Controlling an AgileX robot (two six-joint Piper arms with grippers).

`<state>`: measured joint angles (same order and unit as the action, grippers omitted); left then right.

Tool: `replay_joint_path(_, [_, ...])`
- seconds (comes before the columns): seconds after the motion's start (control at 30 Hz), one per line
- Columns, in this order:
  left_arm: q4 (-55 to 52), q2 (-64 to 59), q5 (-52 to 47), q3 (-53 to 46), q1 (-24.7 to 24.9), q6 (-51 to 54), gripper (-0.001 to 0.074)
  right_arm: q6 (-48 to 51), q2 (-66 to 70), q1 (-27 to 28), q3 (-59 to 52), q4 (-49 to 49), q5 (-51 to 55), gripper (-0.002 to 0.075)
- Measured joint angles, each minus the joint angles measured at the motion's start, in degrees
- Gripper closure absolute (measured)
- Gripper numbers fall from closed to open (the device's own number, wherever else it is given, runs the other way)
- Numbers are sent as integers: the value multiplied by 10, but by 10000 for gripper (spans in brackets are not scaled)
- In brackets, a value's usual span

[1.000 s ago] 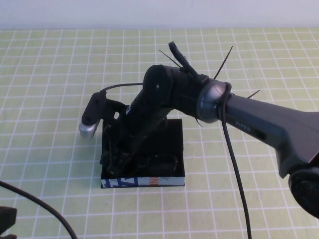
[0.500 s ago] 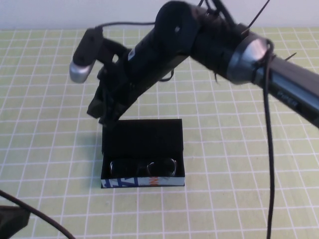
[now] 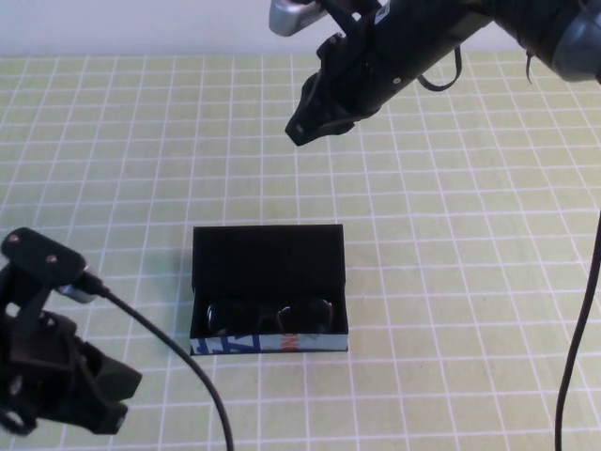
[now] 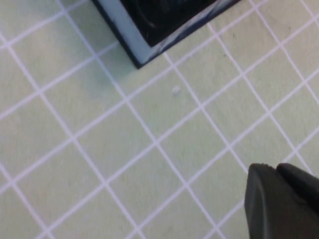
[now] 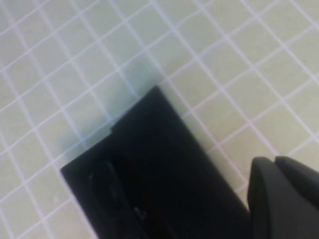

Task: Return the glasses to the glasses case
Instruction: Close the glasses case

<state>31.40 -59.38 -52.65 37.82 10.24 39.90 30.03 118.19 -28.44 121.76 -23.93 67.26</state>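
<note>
1. Glasses (image 3: pixel 270 317) lie inside the glasses case (image 3: pixel 269 263), in its near compartment just behind the printed front wall. You see only the dark lens rims; the folding arms cannot be made out against the dark lining.
2. The case sits open near the middle of the worktop (image 3: pixel 470 282), flap lid laid back flat on the far side.
3. Left wrist view: only one corner of the case (image 4: pixel 164 20) shows, cut off by the frame; the contents are unreadable there.
4. Right wrist view: the case (image 5: pixel 149 184) is a black mass with faint lens outlines at best.
5. Right gripper (image 3: pixel 305 127) hangs high over the far side of the worktop, well apart from the case, jaws closed together and holding nothing. Its arm runs out of frame at the top right.
6. Left gripper (image 3: pixel 56 385) sits at the near left corner, partly cut off; its jaws are closed together, holding nothing.
7. Bare gridded mat surrounds the case on all sides, widest to the right.
</note>
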Motion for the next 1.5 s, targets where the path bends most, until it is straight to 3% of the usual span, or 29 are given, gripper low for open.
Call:
replay_joint_path(0.1, [30, -51, 46, 3, 28, 33, 738, -9, 14, 15, 0, 3, -10, 742])
replay_joint_path(0.33, [52, -146, 193, 3, 156, 52, 738, -12, 68, 16, 0, 3, -24, 742])
replay_joint_path(0.47, [80, -199, 272, 3, 190, 53, 738, -12, 99, 17, 0, 3, -40, 742])
replay_joint_path(0.87, [125, -308, 350, 3, 193, 59, 738, -12, 168, 36, 0, -27, -64, 742])
replay_joint_path(1.5, [150, -313, 384, 4, 193, 61, 738, 78, 170, 32, -1, -149, 21, 742])
